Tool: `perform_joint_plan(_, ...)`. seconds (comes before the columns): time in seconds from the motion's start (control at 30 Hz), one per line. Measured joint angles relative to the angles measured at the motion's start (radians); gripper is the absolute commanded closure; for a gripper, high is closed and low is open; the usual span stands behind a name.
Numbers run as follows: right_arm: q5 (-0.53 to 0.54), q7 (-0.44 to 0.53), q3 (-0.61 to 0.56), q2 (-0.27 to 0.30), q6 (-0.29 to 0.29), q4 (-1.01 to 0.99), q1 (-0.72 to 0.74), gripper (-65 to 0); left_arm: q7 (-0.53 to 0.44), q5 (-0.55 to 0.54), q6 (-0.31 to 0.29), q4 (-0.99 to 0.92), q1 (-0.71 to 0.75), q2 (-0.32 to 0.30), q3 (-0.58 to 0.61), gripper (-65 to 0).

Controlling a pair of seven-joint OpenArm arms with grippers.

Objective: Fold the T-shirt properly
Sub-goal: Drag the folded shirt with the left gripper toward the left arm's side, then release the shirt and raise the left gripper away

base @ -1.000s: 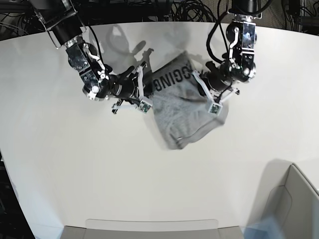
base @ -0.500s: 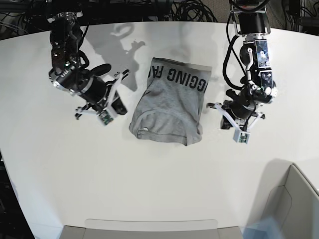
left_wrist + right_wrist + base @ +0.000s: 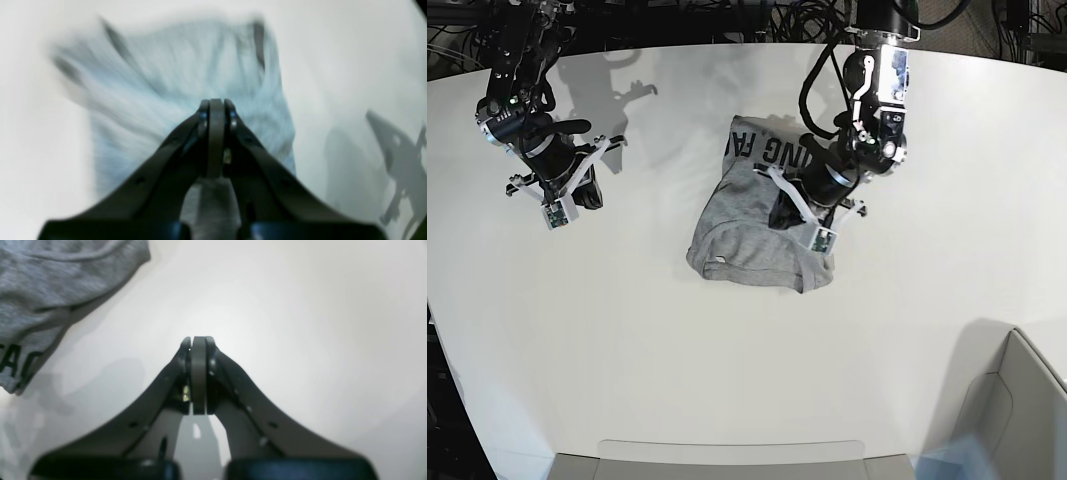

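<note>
Since half a second ago the left pincer (image 3: pixel 784 213) has swung in from beside the shirt (image 3: pixel 762 215) to hang over its right half, and the right pincer (image 3: pixel 587 190) has drawn off toward the bench's (image 3: pixel 627 350) far left edge; the shirt itself lies where it lay. A second ago both pincers were at the cloth and the shirt was crumpled and skewed.

The shirt sits folded into a rough rectangle near the middle of the white bench, toward the back. Its long axis runs from the back of the bench toward the front, tilted slightly so the near end drifts left. Black block lettering crosses the far end, reading upside down in the base view; the near end is plain grey with a rounded folded edge.

The left pincer (image 3: pixel 216 105) is clenched, its tips pressed together with nothing between them, poised over the grey cloth; that wrist view is blurred, so whether the tips touch the fabric cannot be told. The left arm covers part of the lettering in the base view.

The right pincer (image 3: pixel 196 341) is likewise clenched and empty, over bare bench, with a corner of the shirt (image 3: pixel 43 283) off to one side, well apart.

A grey box (image 3: pixel 1017 410) stands at the bench's front right corner, and cables (image 3: pixel 807 20) lie behind the bench
</note>
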Motion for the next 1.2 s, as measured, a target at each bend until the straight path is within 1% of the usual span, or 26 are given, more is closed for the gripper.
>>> perform_joint_plan(0.03, 0.001, 0.000, 0.001, -0.001, 0.000, 0.000, -0.007, 0.0, -0.004, -0.006, -0.004, -0.042, 0.000, 0.003, 0.002, 0.0)
perform_joint_plan(0.13, 0.001, -0.005, 0.000, -0.004, 0.000, 0.000, -0.017, 0.0, -0.089, -0.023, -0.006, -0.146, -0.008, 0.000, 0.005, 0.0)
perform_joint_plan(0.2, 0.001, 0.001, 0.001, -0.003, 0.000, 0.001, -0.016, 0.0, -0.126, -0.028, -0.013, -0.196, -0.023, -0.004, 0.005, 0.0)
perform_joint_plan(0.27, 0.001, 0.000, 0.000, -0.003, 0.000, 0.001, -0.016, 0.0, -0.165, -0.048, -0.020, -0.240, -0.025, -0.022, 0.002, 0.0)
perform_joint_plan(0.3, 0.001, 0.001, 0.000, -0.003, 0.000, 0.001, -0.014, 0.0, -0.182, -0.060, -0.034, -0.263, -0.031, -0.034, 0.002, 0.0)
perform_joint_plan(0.4, 0.002, 0.001, 0.000, -0.003, 0.000, 0.001, -0.012, 0.0, -0.205, -0.085, -0.055, -0.310, -0.034, -0.088, 0.000, 0.0)
perform_joint_plan(0.47, 0.001, 0.000, 0.000, -0.003, 0.000, 0.001, -0.011, 0.0, -0.220, -0.095, -0.068, -0.314, -0.033, -0.116, -0.032, 0.0)
perform_joint_plan(0.53, 0.001, 0.001, 0.000, -0.001, 0.000, 0.001, -0.011, 0.0, -0.225, -0.091, -0.058, -0.315, -0.033, -0.167, -0.083, 0.0)
perform_joint_plan(0.57, 0.001, 0.001, 0.000, -0.001, 0.000, 0.001, -0.012, 0.0, -0.227, -0.090, -0.058, -0.316, -0.033, -0.203, -0.109, 0.0)
perform_joint_plan(0.63, 0.001, 0.001, 0.000, -0.001, 0.000, 0.001, -0.012, 0.0, -0.230, -0.070, -0.034, -0.322, -0.040, -0.275, -0.142, 0.0)
perform_joint_plan(0.73, 0.001, 0.001, 0.001, -0.001, 0.000, 0.001, -0.013, 0.0, -0.202, -0.045, -0.018, -0.355, -0.084, -0.376, -0.145, 0.0)
perform_joint_plan(0.83, 0.001, 0.001, 0.000, -0.001, 0.000, 0.001, -0.014, 0.0, -0.204, -0.047, -0.027, -0.419, -0.118, -0.443, -0.143, 0.0)
perform_joint_plan(0.93, 0.001, 0.001, 0.001, -0.001, 0.000, 0.001, -0.015, 0.0, -0.200, -0.045, -0.031, -0.482, -0.164, -0.496, -0.136, 0.0)
perform_joint_plan(1.0, 0.001, 0.001, 0.000, -0.001, 0.000, 0.001, -0.014, 0.0, -0.183, -0.023, -0.016, -0.495, -0.181, -0.528, -0.136, 0.0)
perform_joint_plan(1.1, 0.001, 0.001, 0.000, -0.001, 0.000, 0.001, -0.014, 0.0, -0.173, -0.018, -0.009, -0.499, -0.182, -0.556, -0.141, 0.0)
perform_joint_plan(1.17, 0.001, 0.001, 0.000, -0.001, 0.000, 0.001, -0.015, 0.0, -0.170, -0.014, -0.009, -0.495, -0.182, -0.558, -0.141, 0.0)
perform_joint_plan(1.2, 0.001, 0.001, 0.001, -0.001, 0.000, 0.001, -0.015, 0.0, -0.152, -0.014, -0.006, -0.475, -0.179, -0.557, -0.141, 0.0)
